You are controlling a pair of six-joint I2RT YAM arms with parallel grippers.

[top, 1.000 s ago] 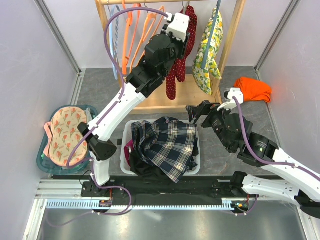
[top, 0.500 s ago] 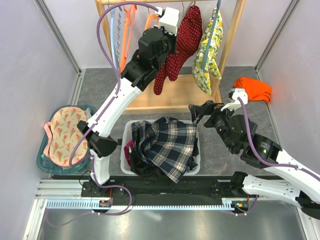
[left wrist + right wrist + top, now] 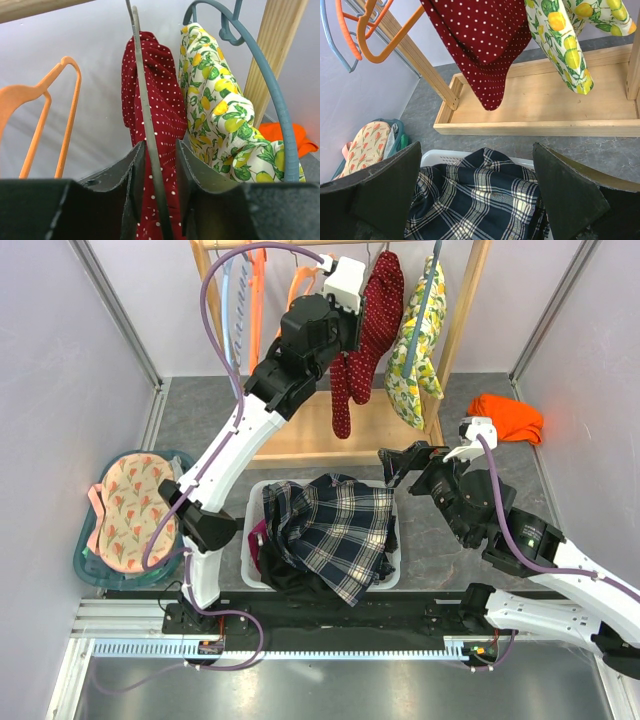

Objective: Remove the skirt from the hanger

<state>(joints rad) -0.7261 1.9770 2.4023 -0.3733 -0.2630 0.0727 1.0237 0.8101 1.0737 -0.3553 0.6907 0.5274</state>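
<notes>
1. Skirt [image 3: 330,530] still hangs on the rack; left fingers [image 3: 125,175], part open, straddle a grey hanger wire [image 3: 145,115] unclamped.
2. Closing there risks dragging the red dotted skirt [image 3: 160,105] down.
3. Right fingers [image 3: 380,195] hover wide open, empty.

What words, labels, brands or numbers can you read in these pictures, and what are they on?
None can be read in any view. The plaid garment, the red dotted skirt, the lemon-print garment and the white basket carry only patterns or plain surfaces.
</notes>
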